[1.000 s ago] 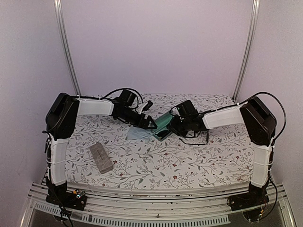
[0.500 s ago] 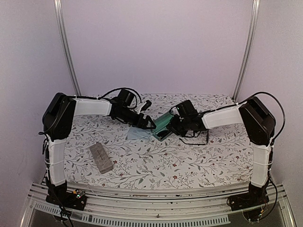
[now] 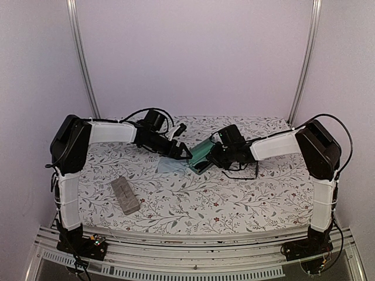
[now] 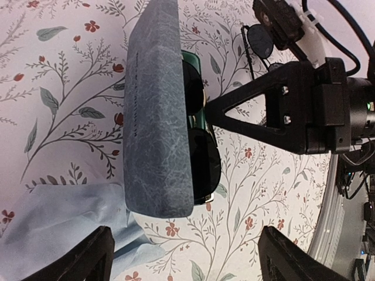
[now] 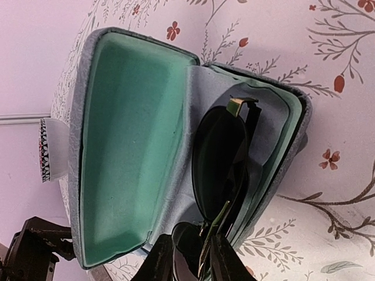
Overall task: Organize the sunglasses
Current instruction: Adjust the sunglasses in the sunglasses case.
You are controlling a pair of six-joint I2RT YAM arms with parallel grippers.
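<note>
Desk (image 3: 234, 205), floral cover. 2 arms meet over the middle of it.

Blue-grey case (image 5: 88, 146) lies open near desk centre, lid up, green lining showing. Dark-lensed sunglasses (image 5: 220, 158) sit folded in its lower half, lenses on edge against the grey inner flap.

Right gripper (image 5: 193, 260): fingers nearly together, pinching the rim of the dark-lensed sunglasses at the case's near end. Lens and thin frame wire sit between the 2 fingers.

Left gripper (image 4: 187, 263): fingers spread wide, nothing between them. It hovers on the lid side of the case, not touching it. From the left wrist view the lid's outer face fills the middle, with the right gripper's black finger reaching in from the other side.

Second pair of sunglasses (image 3: 243, 171): thin black frame, lying on the desk just right of the case, under the right arm.

Light blue cloth (image 3: 170, 167): crumpled, on the desk at the left of the case.

Tan-grey case (image 3: 125, 195): closed, well apart, front-left.
</note>
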